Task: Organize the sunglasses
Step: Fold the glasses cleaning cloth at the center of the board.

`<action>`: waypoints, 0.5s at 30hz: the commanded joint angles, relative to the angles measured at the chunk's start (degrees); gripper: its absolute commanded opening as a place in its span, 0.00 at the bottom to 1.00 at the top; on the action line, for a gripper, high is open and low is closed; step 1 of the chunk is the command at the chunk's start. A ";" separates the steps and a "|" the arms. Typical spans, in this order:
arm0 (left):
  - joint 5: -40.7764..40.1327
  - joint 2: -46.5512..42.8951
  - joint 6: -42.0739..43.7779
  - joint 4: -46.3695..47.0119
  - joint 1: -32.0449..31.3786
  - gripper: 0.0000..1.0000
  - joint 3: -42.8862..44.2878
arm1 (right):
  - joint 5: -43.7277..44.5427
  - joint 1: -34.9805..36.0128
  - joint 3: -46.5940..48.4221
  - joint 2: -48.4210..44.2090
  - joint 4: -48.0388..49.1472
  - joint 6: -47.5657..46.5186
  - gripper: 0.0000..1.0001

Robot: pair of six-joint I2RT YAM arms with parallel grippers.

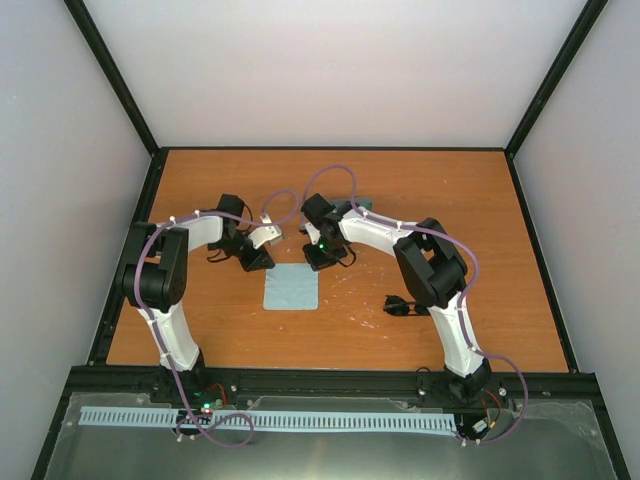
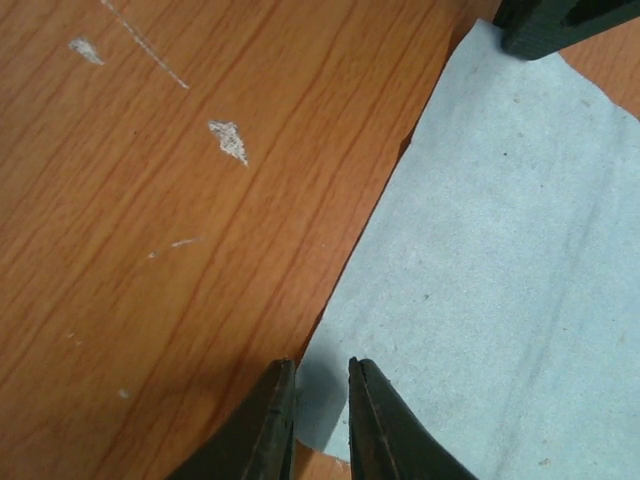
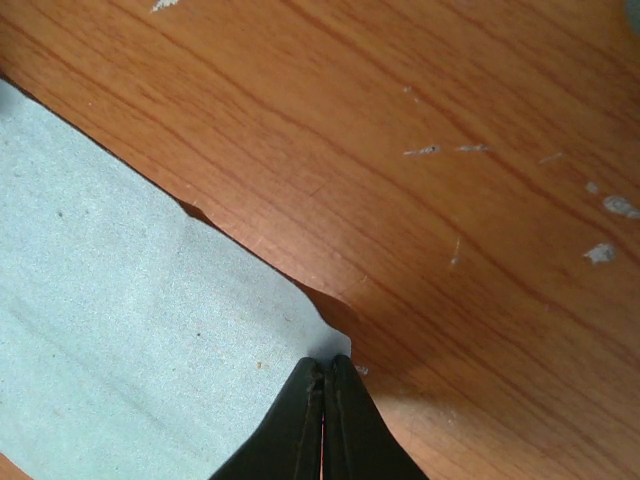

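Observation:
The sunglasses [image 1: 400,305], small and black, lie on the table to the right of the pale blue cloth [image 1: 291,290], beside the right arm. My left gripper [image 2: 320,365] is at the cloth's far left corner, its jaws a narrow gap apart with the edge of the cloth [image 2: 500,250] between the tips. My right gripper [image 3: 322,360] is at the far right corner, shut on the tip of the cloth [image 3: 120,330], which wrinkles and lifts slightly there. In the top view both grippers [image 1: 255,260] [image 1: 322,258] point down at the cloth's far edge.
A grey-blue object [image 1: 364,198], mostly hidden behind the right arm, lies at the back middle of the wooden table [image 1: 200,320]. Black frame rails run along the table's sides. A dark gripper part [image 2: 560,25] shows at the left wrist view's upper right.

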 commanded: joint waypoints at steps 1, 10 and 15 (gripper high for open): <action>-1.52 0.92 -0.38 -0.68 -0.61 0.17 -2.69 | 1.30 0.92 -2.23 0.65 -1.79 0.79 0.03; -2.59 -0.54 -0.39 0.32 -0.61 0.01 -3.51 | 2.23 0.87 -3.06 -0.29 -1.45 0.94 0.03; -0.08 -2.12 -1.37 -0.70 -0.59 0.01 -1.33 | 1.48 0.87 -4.35 -2.23 0.52 1.09 0.03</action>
